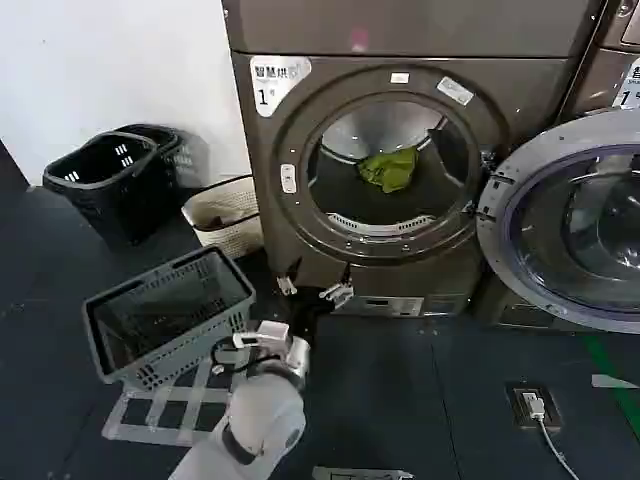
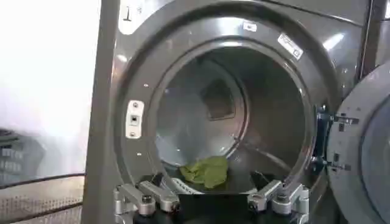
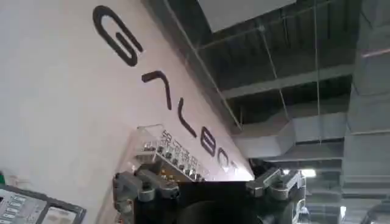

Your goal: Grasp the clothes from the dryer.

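Observation:
The dryer [image 1: 300, 215] is bronze-brown with a white "1" label, and its round porthole stands open. The clothes [image 1: 390, 168], a small bunched yellow-green piece, lie on the drum floor toward the back. My left gripper [image 1: 312, 290] hangs low in front of the machine, just below the porthole rim, open and holding nothing. In the left wrist view the clothes [image 2: 207, 170] lie inside the drum beyond the left gripper [image 2: 210, 182], apart from its spread fingers [image 2: 146, 198]. My right gripper [image 3: 210, 182] is parked, open, aimed up at a white wall and the ceiling.
The dryer's door [image 1: 570, 220] is swung open to the right, in front of a second machine. A grey basket [image 1: 170, 315] sits on the floor by my left arm. Black baskets [image 1: 110, 180] and a beige one [image 1: 225, 215] stand by the wall. A floor socket [image 1: 530, 405] lies at right.

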`<state>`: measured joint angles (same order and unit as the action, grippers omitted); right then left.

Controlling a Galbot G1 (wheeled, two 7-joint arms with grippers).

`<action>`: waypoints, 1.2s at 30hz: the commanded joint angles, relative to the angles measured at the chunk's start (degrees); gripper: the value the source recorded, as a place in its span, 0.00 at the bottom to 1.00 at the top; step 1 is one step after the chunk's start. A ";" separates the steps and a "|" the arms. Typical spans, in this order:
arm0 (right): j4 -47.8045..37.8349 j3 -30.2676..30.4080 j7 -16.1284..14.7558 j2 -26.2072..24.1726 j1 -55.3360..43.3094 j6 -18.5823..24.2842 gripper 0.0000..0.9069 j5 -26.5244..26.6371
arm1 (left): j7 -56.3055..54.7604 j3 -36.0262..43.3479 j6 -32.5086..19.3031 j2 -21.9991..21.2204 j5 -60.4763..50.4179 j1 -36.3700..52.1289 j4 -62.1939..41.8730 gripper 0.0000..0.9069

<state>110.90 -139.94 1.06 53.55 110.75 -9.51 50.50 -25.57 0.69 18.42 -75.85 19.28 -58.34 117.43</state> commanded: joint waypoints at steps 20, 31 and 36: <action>-0.77 0.25 -0.46 -0.20 -0.12 2.00 1.00 0.19 | 0.09 0.29 0.08 -0.26 0.07 0.70 -0.51 1.00; -0.83 0.13 -0.57 -0.03 -0.07 2.05 1.00 0.25 | 0.08 0.66 0.10 -0.72 -0.01 0.66 -0.75 1.00; -0.88 0.02 -0.65 0.00 -0.02 2.04 1.00 0.28 | 0.05 0.63 0.12 -0.81 -0.09 0.56 -0.70 1.00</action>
<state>110.03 -139.85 0.38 53.65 110.71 -7.50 50.77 -25.50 1.32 18.52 -76.65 19.22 -57.80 116.67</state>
